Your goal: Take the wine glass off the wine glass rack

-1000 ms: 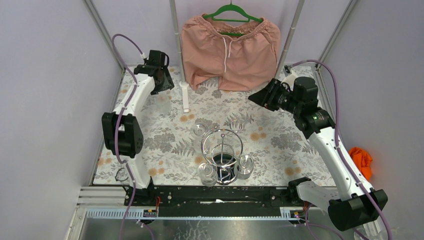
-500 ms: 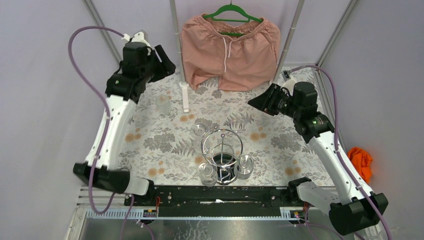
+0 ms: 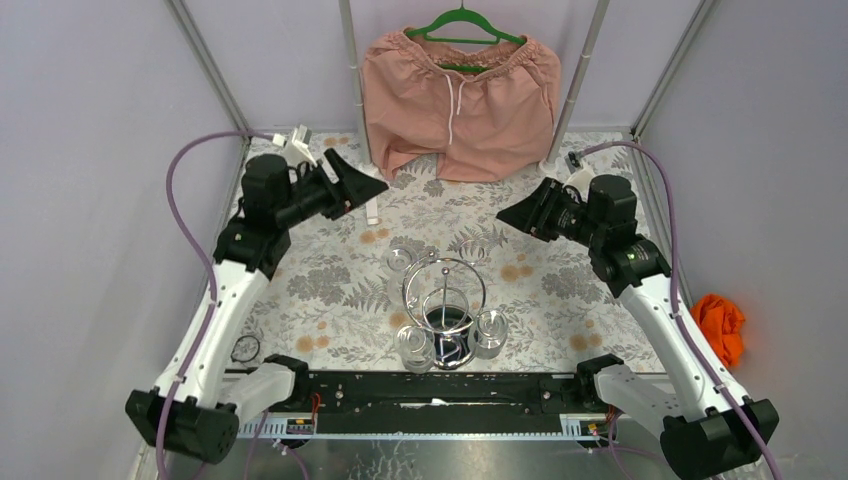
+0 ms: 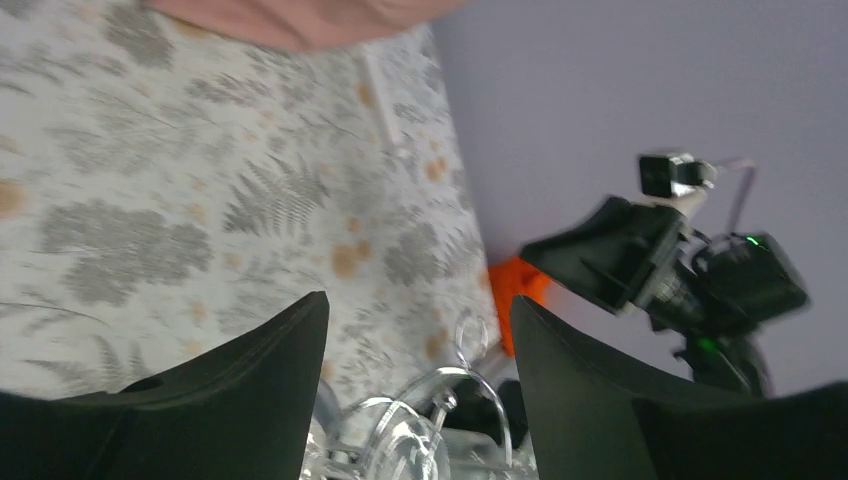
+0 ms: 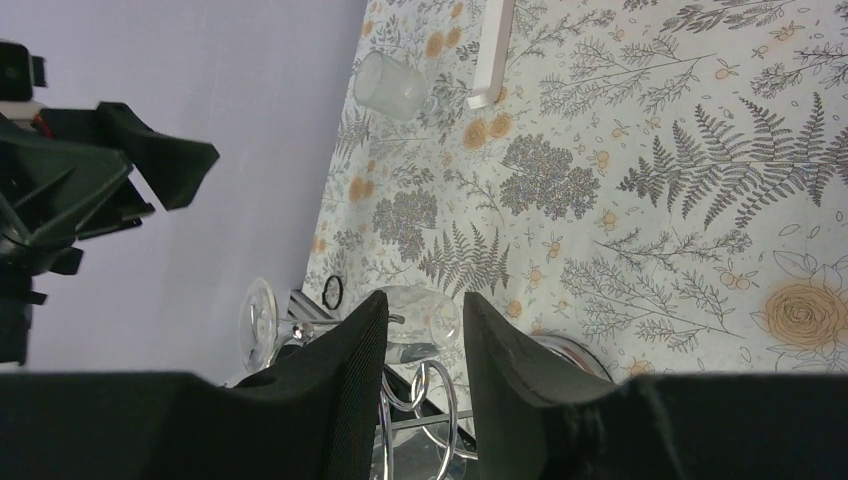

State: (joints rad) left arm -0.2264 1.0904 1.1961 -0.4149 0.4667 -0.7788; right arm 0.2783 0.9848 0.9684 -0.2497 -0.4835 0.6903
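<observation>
The left fingers [image 3: 355, 181] have been swung round to face the rack [image 3: 445, 290], spread wide and empty, the right fingers [image 3: 520, 212] kept narrowly parted right of the rack, so the wine glasses [image 3: 490, 332] are still hung on it, ungrasped.

A pair of pink shorts [image 3: 455, 100] hangs on a green hanger [image 3: 460, 20] at the back, above a fern-and-flower tablecloth [image 3: 560, 290] where a white plastic strip [image 5: 492, 50] lies near the shorts' hem, a small black ring [image 3: 245, 349] sits by the near left edge, and an orange cloth [image 3: 722, 322] lies bunched off the right side.
</observation>
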